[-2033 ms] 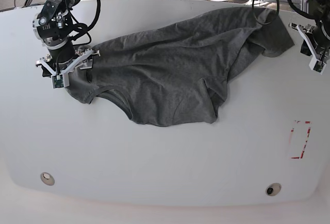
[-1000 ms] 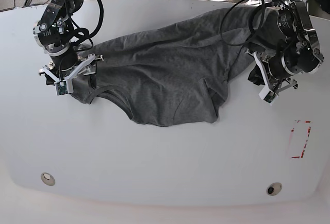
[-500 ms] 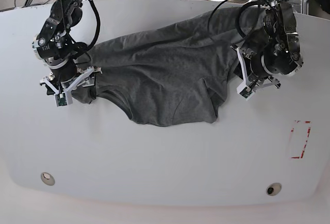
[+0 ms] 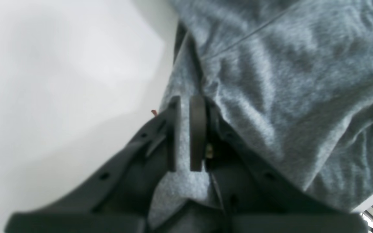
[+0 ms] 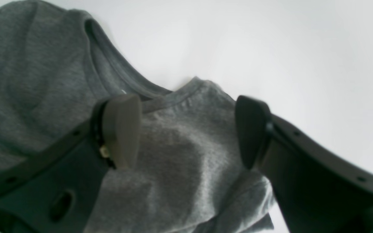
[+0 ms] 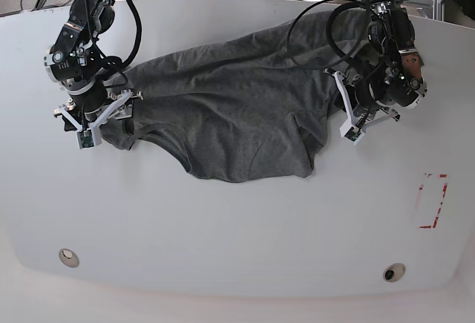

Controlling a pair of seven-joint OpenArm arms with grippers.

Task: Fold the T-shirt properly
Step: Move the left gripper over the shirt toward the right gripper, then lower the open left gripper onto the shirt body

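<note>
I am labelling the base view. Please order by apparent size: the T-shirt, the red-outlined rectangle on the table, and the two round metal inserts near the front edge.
1. T-shirt, by far the largest.
2. Red-outlined rectangle.
3. Round inserts, left and right: they look alike, so I do not rank them.

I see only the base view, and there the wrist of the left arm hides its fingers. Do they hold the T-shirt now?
Observer: No. In the left wrist view, the left arm's fingers are almost shut on nothing, above the T-shirt.
Operator: And the fingers of the right arm?
Observer: The right arm's fingers stand wide open over the cloth and pinch nothing.
Operator: Which part of the shirt lies under them?
Observer: The collar runs just beside one finger, and the bare white table shows beyond it.
</note>
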